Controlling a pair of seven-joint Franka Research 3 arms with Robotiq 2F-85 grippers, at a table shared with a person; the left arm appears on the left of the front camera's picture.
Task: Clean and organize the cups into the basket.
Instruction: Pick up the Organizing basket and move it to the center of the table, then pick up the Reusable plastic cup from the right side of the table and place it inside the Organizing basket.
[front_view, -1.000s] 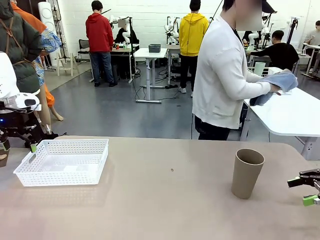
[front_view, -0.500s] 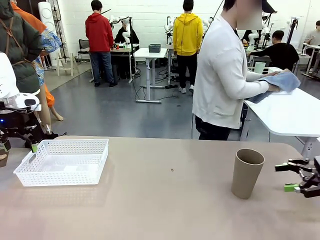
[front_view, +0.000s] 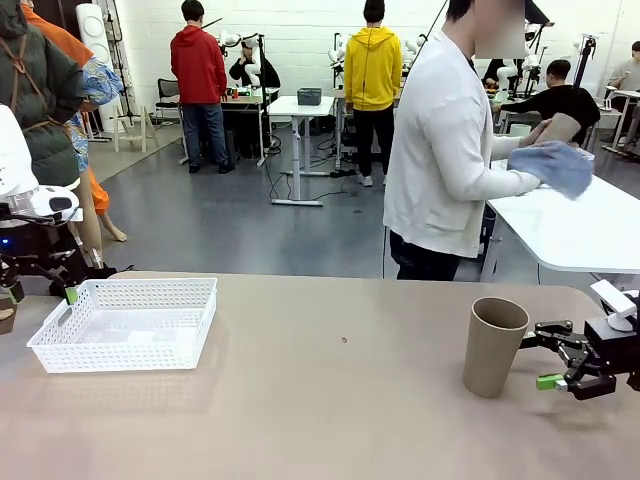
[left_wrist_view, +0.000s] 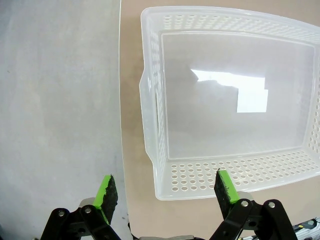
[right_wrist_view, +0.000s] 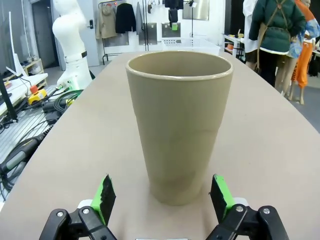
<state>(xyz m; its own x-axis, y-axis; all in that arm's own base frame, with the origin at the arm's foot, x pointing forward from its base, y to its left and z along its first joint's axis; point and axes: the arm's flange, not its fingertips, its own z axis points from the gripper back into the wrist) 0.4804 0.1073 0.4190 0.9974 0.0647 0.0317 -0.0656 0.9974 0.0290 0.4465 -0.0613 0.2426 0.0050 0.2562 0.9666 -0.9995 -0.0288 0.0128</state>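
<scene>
A tall tan cup stands upright on the right of the brown table. My right gripper is open just to its right, level with the cup's lower half. In the right wrist view the cup stands just beyond the fingertips of the right gripper, apart from both. The white lattice basket sits empty at the left. My left gripper hangs open at its left end, over the table edge. In the left wrist view the basket lies just past the left gripper. The person holds a second tan cup against a blue cloth.
The person stands beyond the far edge, turned toward a white table at the back right. The brown table is bare between basket and cup. A small dark speck marks its middle.
My right gripper has come in from the right edge to just beside the cup, still open. The person has lifted the cloth and the second cup. The left arm has not moved.
</scene>
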